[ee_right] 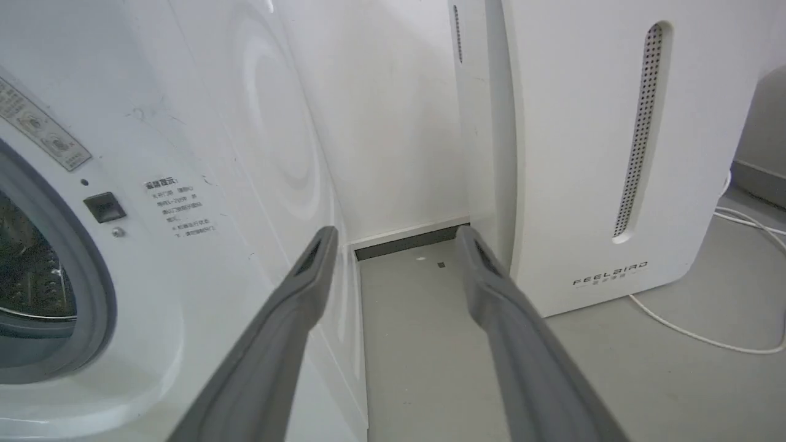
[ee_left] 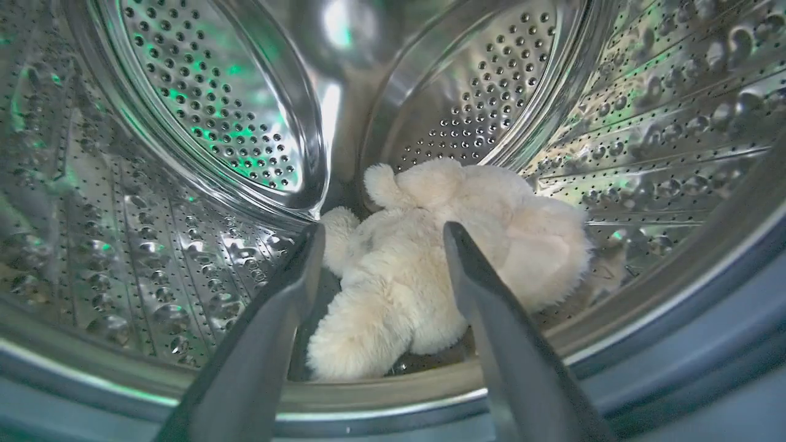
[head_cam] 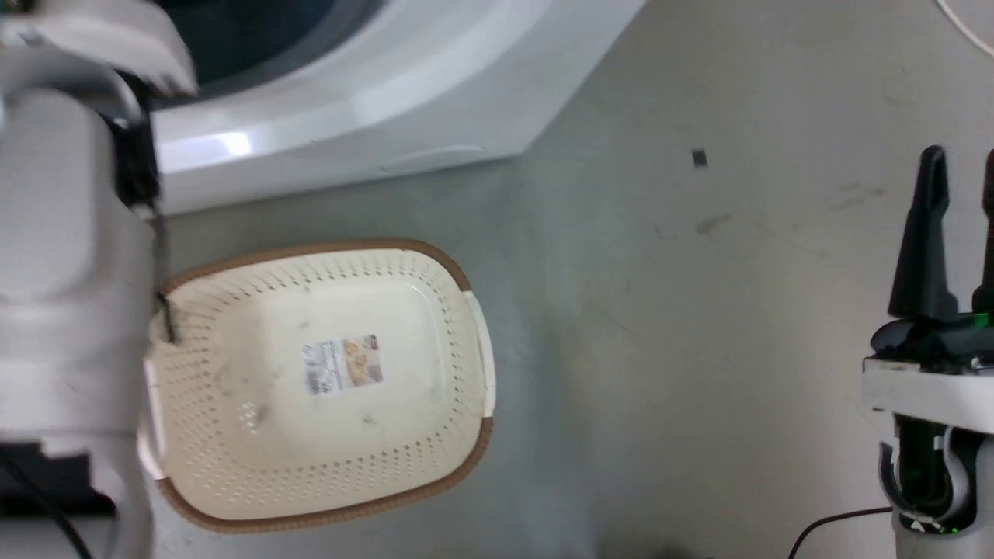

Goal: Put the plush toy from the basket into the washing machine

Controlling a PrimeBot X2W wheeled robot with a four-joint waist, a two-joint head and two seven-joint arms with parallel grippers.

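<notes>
The left gripper [ee_left: 384,228] stands with its two long dark fingers spread wide and nothing clamped between them. It reaches through the porthole of the large white front-loading washing machine [ee_left: 202,123], and the right-hand finger overlaps the fur in view. Just past the fingertips, from the centre of the left wrist view toward 4 o'clock, the fluffy cream-beige plush toy [ee_left: 399,276] lies on the floor of the shiny perforated steel drum. One rounded limb points to 6 o'clock, near the drum's front lip. It rests there by its own weight, so I judge the placing done.

The way out runs toward 6 o'clock, over the steel lip and the grey rubber gasket [ee_left: 675,368]. The spread fingers have open room on both sides, but the toy's near limb sits close enough that a low pull-back could drag it.

In the head view the pale forearm [head_cam: 62,272] fills 9 o'clock, reaching up toward the machine [head_cam: 349,116] at 11. The oval cream perforated plastic basket [head_cam: 326,247] with its brown woven-look rim sits at 7 o'clock, a sticker [head_cam: 342,365] showing on its floor.

The right gripper [head_cam: 963,155] waits at 3 o'clock over bare grey floor [head_cam: 660,349], fingers apart and holding nothing, well away from the work.
</notes>
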